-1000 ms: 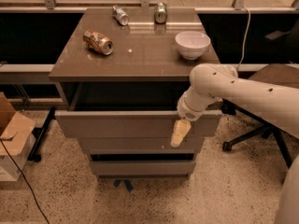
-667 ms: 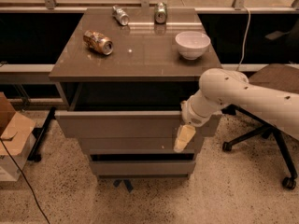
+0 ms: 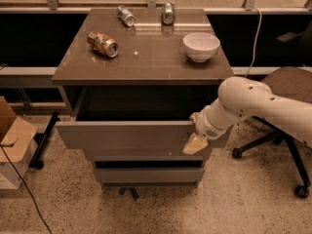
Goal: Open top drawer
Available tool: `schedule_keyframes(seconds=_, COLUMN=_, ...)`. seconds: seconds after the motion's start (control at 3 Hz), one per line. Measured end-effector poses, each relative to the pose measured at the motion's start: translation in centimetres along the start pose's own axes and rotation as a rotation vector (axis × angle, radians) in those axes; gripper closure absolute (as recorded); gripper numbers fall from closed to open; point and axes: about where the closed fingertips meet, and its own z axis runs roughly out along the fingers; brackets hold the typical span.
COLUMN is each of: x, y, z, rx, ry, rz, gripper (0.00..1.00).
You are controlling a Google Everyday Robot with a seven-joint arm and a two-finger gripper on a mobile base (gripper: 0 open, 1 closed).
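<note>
At 9 o'clock sat a cardboard box [image 3: 14, 140]. At ctr, the top drawer [image 3: 126, 136] stood pulled out below the counter [image 3: 146, 57], dark interior showing. The tool [image 3: 195, 144] was at the drawer front's 3 o'clock end; wide or narrow, couldn't tell. At 3 o'clock, an office chair [image 3: 287, 87].

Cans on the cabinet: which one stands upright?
The green can at the back; the brown can and silver can lie on their sides. The gripper is at the top drawer, right end.

One view only: raised, in front of cabinet [image 3: 146, 57], angled down, fairly near; gripper [image 3: 195, 144] right of centre, at right end of top drawer [image 3: 126, 138] front.
</note>
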Motion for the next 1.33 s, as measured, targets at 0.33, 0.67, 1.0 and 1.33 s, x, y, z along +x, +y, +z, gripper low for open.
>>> schedule_keyframes(seconds=0.33, x=-0.29, y=-0.05, z=-0.63, rx=0.0, ry=0.0, rz=0.0, gripper=0.72)
schedule_keyframes(seconds=0.67, x=-0.45, y=-0.07, z=-1.0, rx=0.0, ry=0.0, rz=0.0, gripper=0.96)
schedule_keyframes(seconds=1.0, x=-0.51, y=-0.08, z=-1.12, rx=0.0, ry=0.0, rz=0.0, gripper=0.92)
schedule_keyframes(seconds=1.33, x=-0.56, y=-0.09, z=-1.22, rx=0.0, ry=0.0, rz=0.0, gripper=0.69)
